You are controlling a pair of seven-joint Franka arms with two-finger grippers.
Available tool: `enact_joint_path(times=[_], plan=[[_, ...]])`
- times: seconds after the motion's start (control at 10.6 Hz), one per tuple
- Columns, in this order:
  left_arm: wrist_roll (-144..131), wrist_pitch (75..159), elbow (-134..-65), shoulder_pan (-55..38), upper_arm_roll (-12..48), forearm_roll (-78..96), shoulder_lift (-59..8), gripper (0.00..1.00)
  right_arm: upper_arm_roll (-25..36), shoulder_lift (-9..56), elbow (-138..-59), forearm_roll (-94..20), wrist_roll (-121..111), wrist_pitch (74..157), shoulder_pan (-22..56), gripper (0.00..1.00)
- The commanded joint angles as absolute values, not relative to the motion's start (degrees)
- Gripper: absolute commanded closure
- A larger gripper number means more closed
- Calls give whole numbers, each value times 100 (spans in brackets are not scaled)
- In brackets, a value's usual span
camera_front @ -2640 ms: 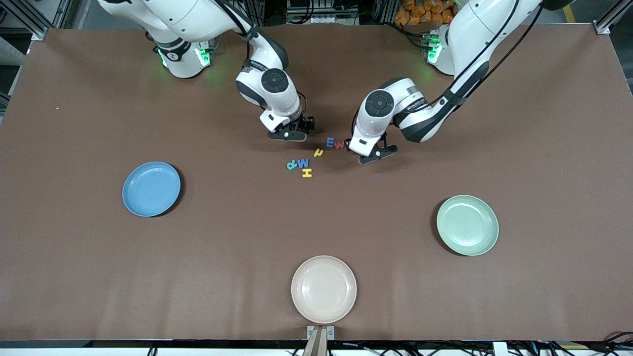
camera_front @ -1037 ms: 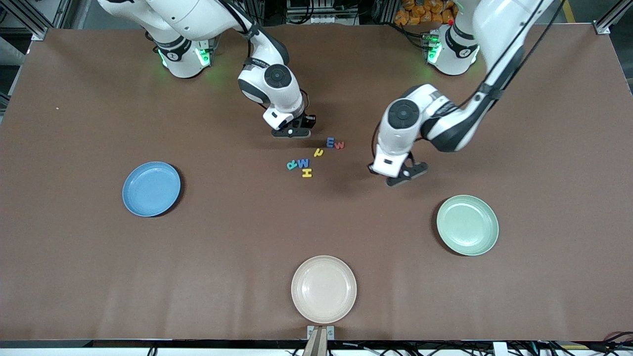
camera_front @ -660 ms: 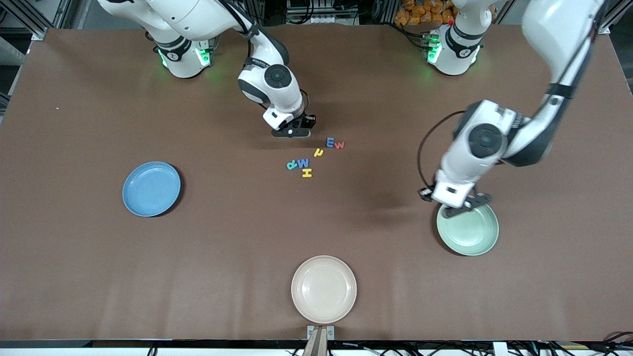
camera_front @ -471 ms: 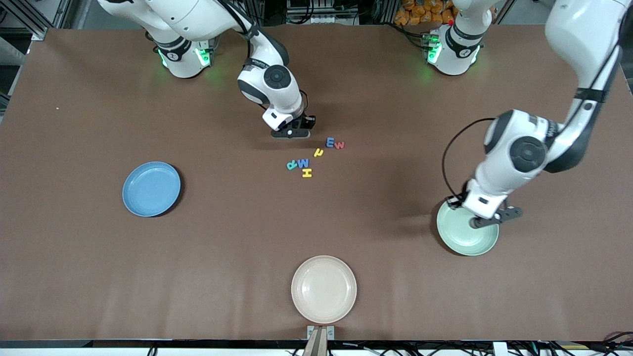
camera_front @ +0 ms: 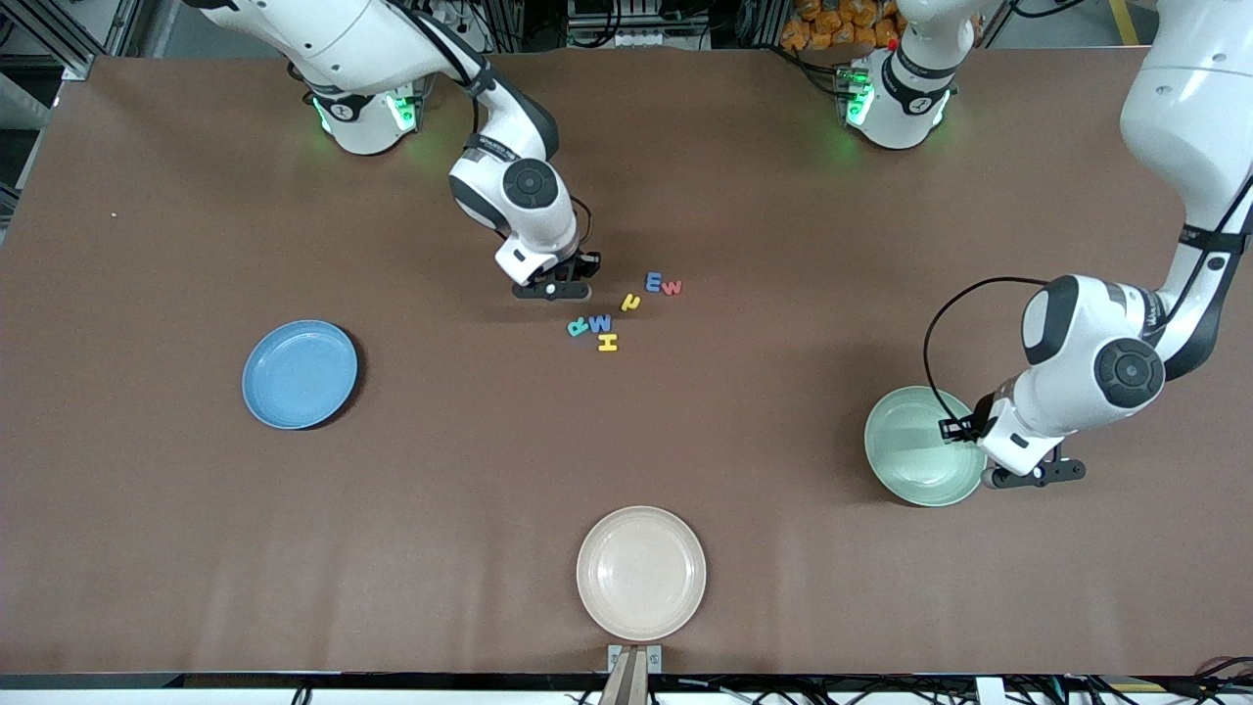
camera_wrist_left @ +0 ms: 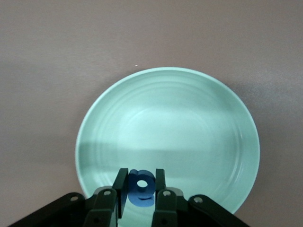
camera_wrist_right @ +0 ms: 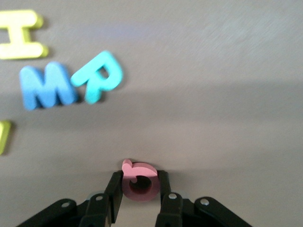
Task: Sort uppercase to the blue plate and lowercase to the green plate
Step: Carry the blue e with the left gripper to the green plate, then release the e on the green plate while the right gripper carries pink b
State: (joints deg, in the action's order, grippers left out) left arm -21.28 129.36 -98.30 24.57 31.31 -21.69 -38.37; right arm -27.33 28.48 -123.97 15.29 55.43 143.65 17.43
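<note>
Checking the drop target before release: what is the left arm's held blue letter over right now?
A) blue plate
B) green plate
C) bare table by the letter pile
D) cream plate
B: in the left wrist view the left gripper pinches the blue lowercase letter over the green plate, near its rim; the front view shows that gripper at the plate's edge.
</note>
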Motion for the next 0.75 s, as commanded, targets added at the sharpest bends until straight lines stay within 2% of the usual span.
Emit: enact_joint_path(times=[0.0,0.09,0.38,0.57,0.66], plan=[[-2118,12832,-9624,2215,3085,-2153,-3911,34,-2760,2515,-12401,1591,4716,13767,1321,84],[-2179,12832,-9615,2119,3076,-2153,-3885,0,-2760,2383,-12401,1521,4198,13477,1040,84],[-2487,12657,-9572,1908,3076,-2171,-3718,0,-2340,2031,-12297,925,2100,12774,468,85],[-2670,12490,-9554,1855,3120,-2110,-3604,0,-1534,1978,-11920,835,596,11991,387,86],[-3003,12315,-9562,1707,3181,-2092,-3534,0,-1173,1978,-11866,783,-194,11919,317,86]])
